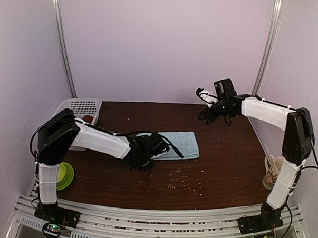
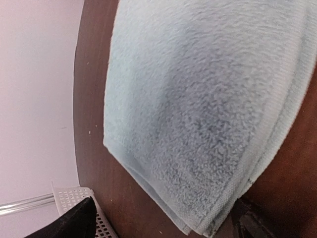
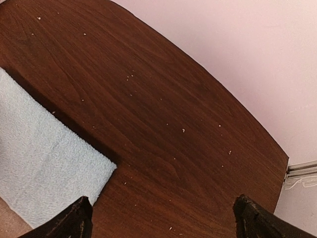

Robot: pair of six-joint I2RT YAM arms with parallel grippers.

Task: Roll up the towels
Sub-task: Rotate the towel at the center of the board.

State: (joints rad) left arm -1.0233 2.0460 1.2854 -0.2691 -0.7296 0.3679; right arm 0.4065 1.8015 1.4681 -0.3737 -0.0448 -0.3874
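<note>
On dark worktop [image 1: 220, 169], apparently starting the first roll: pale-blue towel [image 1: 180, 143] lying flat, unrolled, at centre; hovering left arm [image 1: 102, 142] low at its left end, jaws wide apart; hanging right arm [image 1: 265, 112] high at back right, jaws spread, empty; next, probably pinching that end and curling it over

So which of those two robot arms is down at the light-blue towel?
The left arm, stretched low with its tip at the left end of the pale light-blue cloth towel. The right arm is raised above the brown table, away from it.
</note>
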